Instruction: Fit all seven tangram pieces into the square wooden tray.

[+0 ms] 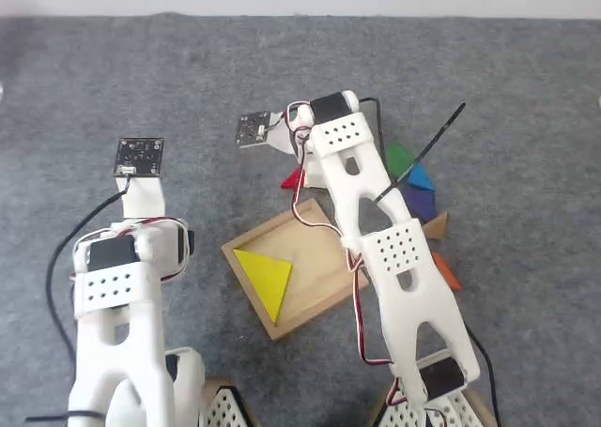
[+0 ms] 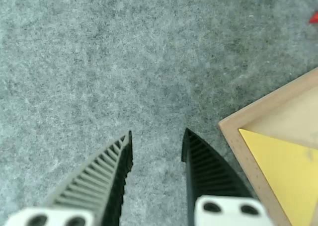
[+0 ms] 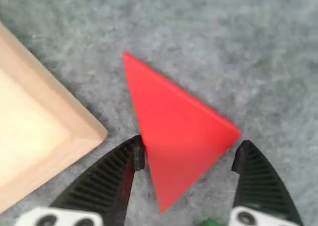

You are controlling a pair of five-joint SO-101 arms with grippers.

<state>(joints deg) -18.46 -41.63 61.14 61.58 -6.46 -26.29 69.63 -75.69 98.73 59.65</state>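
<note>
The square wooden tray (image 1: 319, 291) lies mid-table with a yellow triangle (image 1: 266, 279) flat in its left part. A red triangle (image 3: 179, 136) rests on the grey carpet just past the tray's far corner (image 3: 74, 131). My right gripper (image 3: 191, 147) hangs over it, open, one finger on each side of the triangle and the left fingertip (image 3: 138, 154) at its edge. In the high view this gripper (image 1: 293, 162) covers most of the red triangle (image 1: 292, 179). My left gripper (image 2: 156, 137) is open over bare carpet, left of the tray corner (image 2: 233, 124) and the yellow triangle (image 2: 283, 161).
Green (image 1: 399, 155), blue (image 1: 421, 176) and purple (image 1: 420, 202) pieces cluster right of the right arm. A tan piece (image 1: 436, 225) and an orange one (image 1: 447, 273) lie nearer the front. A black cable (image 1: 427, 150) crosses above them. Open carpet stretches at the back and far left.
</note>
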